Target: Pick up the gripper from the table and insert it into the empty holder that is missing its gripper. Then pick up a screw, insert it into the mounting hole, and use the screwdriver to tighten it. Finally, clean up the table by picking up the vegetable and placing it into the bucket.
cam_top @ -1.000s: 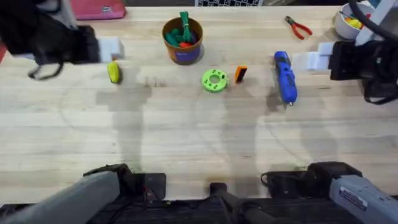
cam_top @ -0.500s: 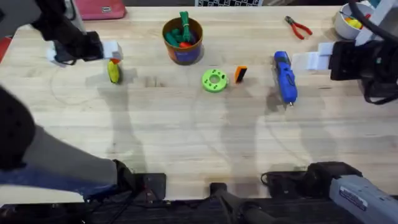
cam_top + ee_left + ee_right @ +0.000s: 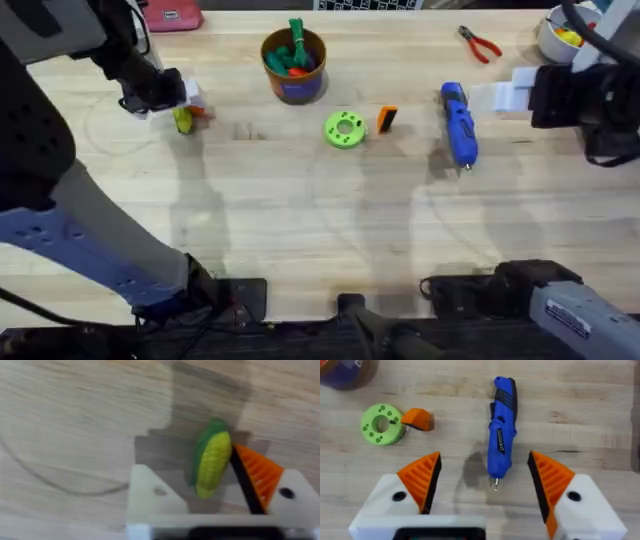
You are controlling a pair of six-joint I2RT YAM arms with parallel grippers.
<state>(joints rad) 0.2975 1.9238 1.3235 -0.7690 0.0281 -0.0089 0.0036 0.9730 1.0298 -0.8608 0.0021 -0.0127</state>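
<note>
The left hand (image 3: 188, 100) is at the far left of the counter (image 3: 300, 220), directly over the vegetable (image 3: 182, 120). In the left wrist view the yellow vegetable (image 3: 212, 462), green at its far end, lies on the wood between the two white finger blocks. One block carries an orange ribbed pad (image 3: 257, 472) that sits just beside the vegetable; whether they touch I cannot tell. The other block is the empty holder (image 3: 152, 497), bare white with no orange tip. The fingers are spread, with the vegetable in the gap and not pinched.

The right hand (image 3: 485, 485) hangs above the right side of the counter, its two orange-padded fingers spread wide and holding nothing. Below it lies the blue screwdriver (image 3: 501, 432), its metal bit pointing toward the hand. In the overhead view the screwdriver (image 3: 458, 122) lies right of centre. Left of it is the loose orange gripper (image 3: 386, 119), just beside a green disc (image 3: 345, 129). The bucket (image 3: 294, 64) stands at the far middle of the counter with green and red toy pieces in it. Red-handled pliers (image 3: 480, 43) lie at the far right, near a white bowl (image 3: 560, 35).
</note>
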